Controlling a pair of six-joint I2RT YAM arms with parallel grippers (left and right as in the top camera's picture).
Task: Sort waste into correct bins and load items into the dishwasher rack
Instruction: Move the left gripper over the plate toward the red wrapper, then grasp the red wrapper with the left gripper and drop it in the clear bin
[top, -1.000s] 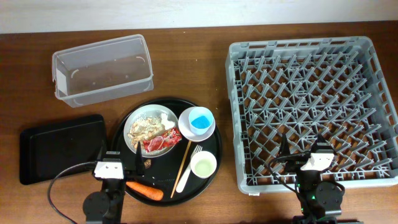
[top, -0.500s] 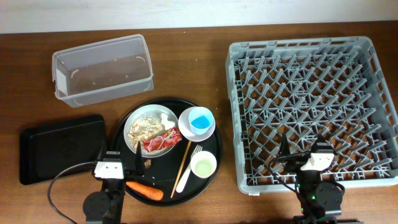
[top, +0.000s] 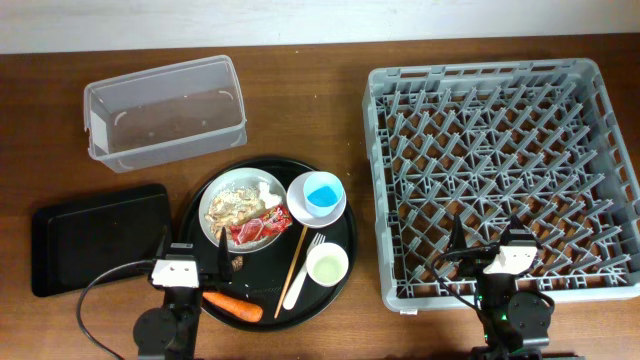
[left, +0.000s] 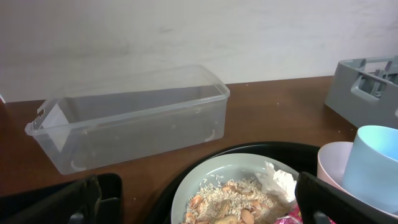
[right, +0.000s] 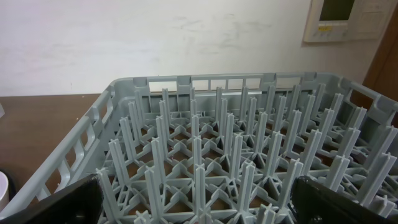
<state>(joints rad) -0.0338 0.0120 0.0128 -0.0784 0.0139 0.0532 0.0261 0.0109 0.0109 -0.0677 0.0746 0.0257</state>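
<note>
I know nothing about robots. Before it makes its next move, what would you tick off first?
1. Left gripper open, holding nothing: ok.
2. Right gripper open, holding nothing: ok.
3. Clear tub free to take waste: ok.
4. Flat black tray free to take waste: ok.
5. Dishwasher rack pegs unoccupied: ok.
6. Plate ready for the rack: not ok; rice scraps and red wrapper lie on it.
</note>
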